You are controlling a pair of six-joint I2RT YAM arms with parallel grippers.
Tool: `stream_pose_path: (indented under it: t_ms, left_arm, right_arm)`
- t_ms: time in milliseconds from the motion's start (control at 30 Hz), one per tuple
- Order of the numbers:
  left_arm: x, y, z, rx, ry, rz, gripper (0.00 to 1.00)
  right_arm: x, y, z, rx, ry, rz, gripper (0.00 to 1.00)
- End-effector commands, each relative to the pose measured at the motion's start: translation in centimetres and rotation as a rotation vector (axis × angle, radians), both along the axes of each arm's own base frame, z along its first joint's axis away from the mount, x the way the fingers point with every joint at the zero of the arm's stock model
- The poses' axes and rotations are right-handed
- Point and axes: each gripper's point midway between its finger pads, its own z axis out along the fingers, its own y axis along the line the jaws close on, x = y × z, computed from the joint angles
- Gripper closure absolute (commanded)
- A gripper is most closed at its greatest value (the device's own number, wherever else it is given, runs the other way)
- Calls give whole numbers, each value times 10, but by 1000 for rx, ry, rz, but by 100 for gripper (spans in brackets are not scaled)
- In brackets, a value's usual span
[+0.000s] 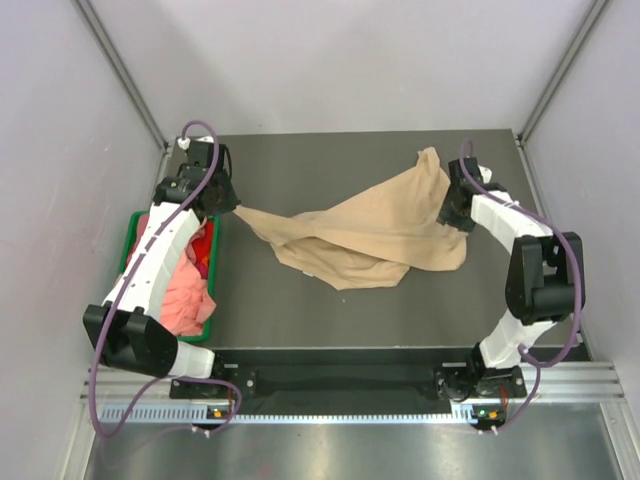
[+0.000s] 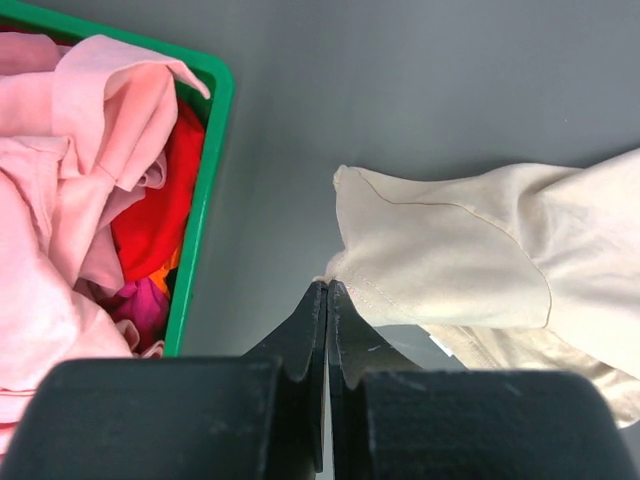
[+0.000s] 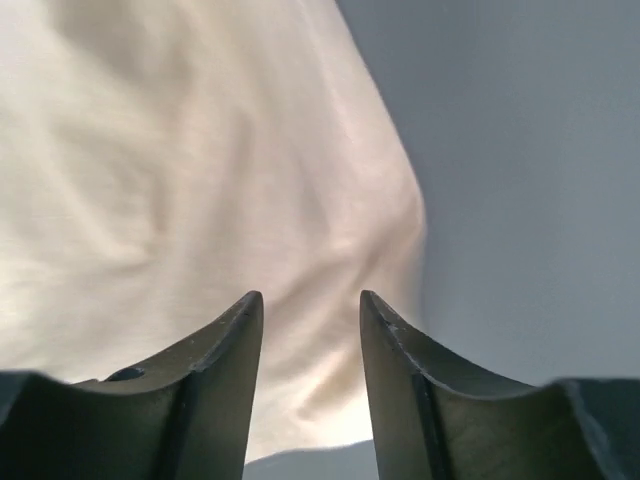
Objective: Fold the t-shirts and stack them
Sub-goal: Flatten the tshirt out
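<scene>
Left end effector (image 2: 327, 292) pinched on tan t-shirt (image 1: 370, 235) edge, right end effector (image 3: 310, 296) spread over its edge, table (image 3: 540, 150) beyond

Clearance around the tan t-shirt (image 1: 370, 235)
Bare worktop (image 1: 300, 165) behind the shirt and in front of it gives open passage. The shirt itself sprawls across the middle, bunched higher at its right end. Left of it, a green bin (image 1: 217, 265) heaped with pink t-shirts (image 1: 185, 300) blocks the worktop edge. Walls (image 1: 60, 200) stand close beyond both ends.

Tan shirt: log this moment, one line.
tan shirt: crumpled, unfolded | left gripper: shut on its edge | right gripper: open, at shirt
</scene>
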Motion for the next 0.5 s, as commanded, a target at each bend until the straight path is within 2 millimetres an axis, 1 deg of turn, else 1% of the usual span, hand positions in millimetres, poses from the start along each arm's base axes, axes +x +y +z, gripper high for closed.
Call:
stream_pose_path:
  t_ms: [0,67,100,133,167,200,233,267,300,333,367,400,433,467]
  left_arm:
    - [6,8,17,28,-76,24,100]
    - [5,14,21,51,-87,44,100]
    - [3,17,22,66,-87,50,100]
    - [3,20,26,80,-95,62,100]
    - [2,26,30,102,-104,81,100]
    - [1,29,32,112,-107,90,100]
    - [1,30,40,113,-126,95,100]
    - [0,31,42,115,-130,97,100]
    - [-1,29,44,108,-135,92,100]
    - [-2,28,46,99,-140,87,100]
    - [-3,21,45,67,-137,61,100]
    - [-2,17,44,48,-140,46,100]
    - [-4,12,36,28,-123,28,100]
    - [-5,7,34,9,-120,10,100]
  right_arm:
    - [7,9,37,14,-54,53,53]
    - [-3,0,44,7,-54,-12,51]
    - [-15,-2,39,28,-27,-67,51]
    - [-20,-2,38,54,-25,-92,51]
    - [-25,-1,42,77,-36,-117,52]
    - [-37,1,32,107,-13,-169,52]
    - [-43,5,28,136,-2,-187,54]
    - [-49,7,28,160,-4,-198,55]
    - [-62,12,16,199,25,-234,57]
    - [-69,14,12,216,34,-250,58]
    - [-71,17,14,247,14,-282,59]
    - [-84,19,2,261,42,-293,60]
    - [-89,19,-1,268,41,-308,61]
    - [-92,19,1,275,20,-323,62]
